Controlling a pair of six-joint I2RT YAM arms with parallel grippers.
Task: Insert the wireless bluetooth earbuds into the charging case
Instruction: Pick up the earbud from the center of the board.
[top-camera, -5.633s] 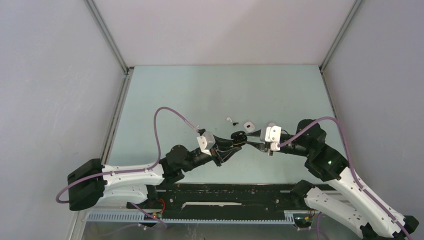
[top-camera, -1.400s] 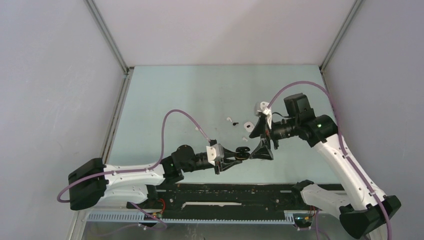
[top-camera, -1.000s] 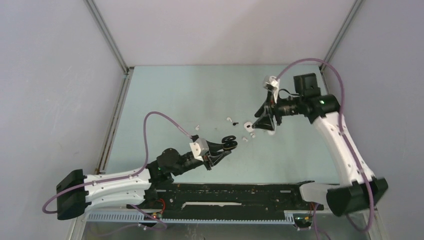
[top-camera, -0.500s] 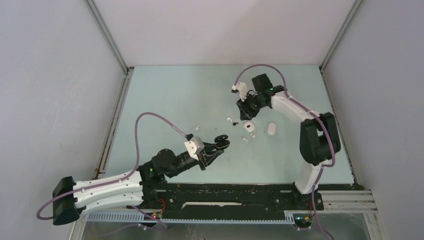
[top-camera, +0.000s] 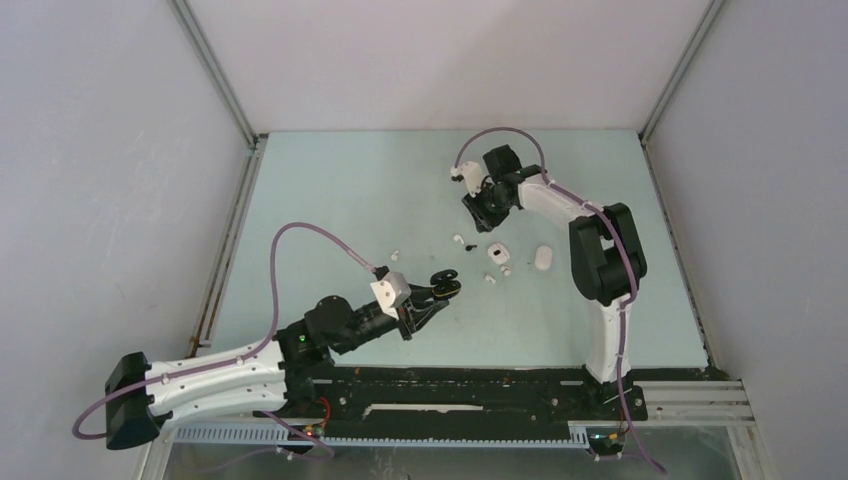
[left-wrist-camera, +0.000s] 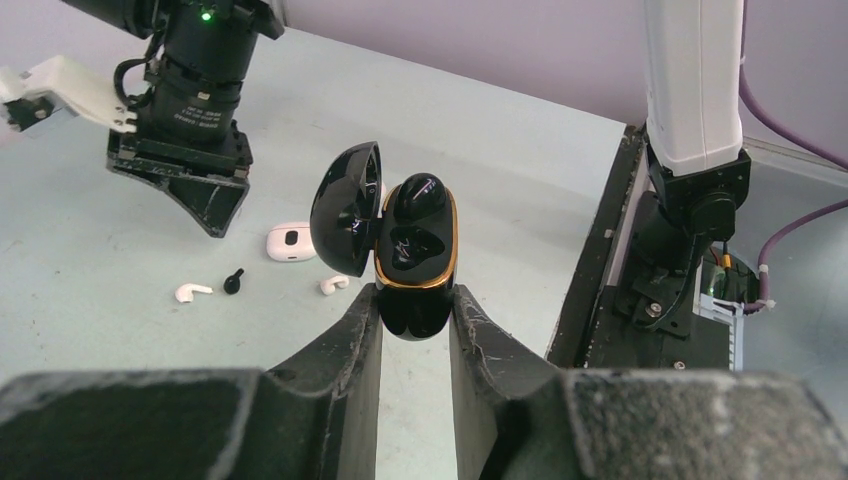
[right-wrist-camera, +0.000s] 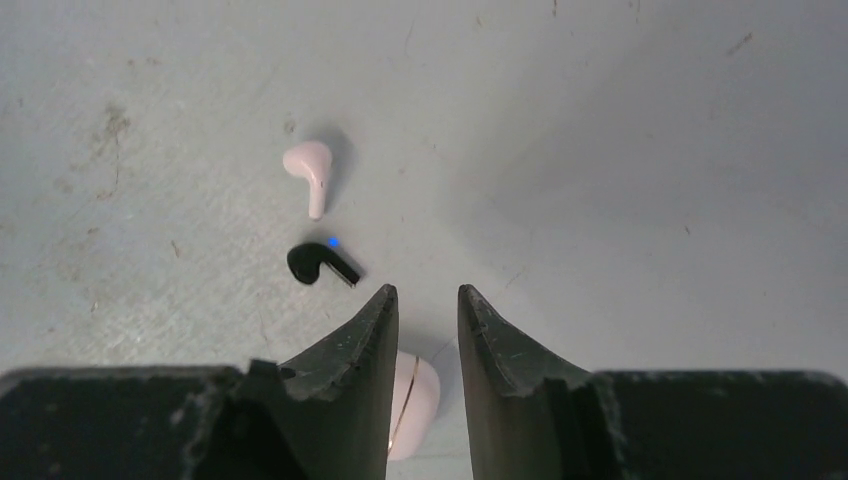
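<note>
left end effector (left-wrist-camera: 412, 296) pinched open black charging case (left-wrist-camera: 415, 250), right end effector (right-wrist-camera: 424, 292) slightly spread, empty, black earbud (right-wrist-camera: 318, 264) flat on tabletop (right-wrist-camera: 650, 150), stem pointed toward it

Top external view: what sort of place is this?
Probably a laboratory robot test cell: a pale green tabletop boxed in by plain grey wall panels on metal frame posts, with two white and black robot arms bolted to a black rail at its near edge.

Robot lab: panel walls (top-camera: 100, 150), aluminium frame (top-camera: 213, 70), mounting rail (top-camera: 450, 388).
</note>
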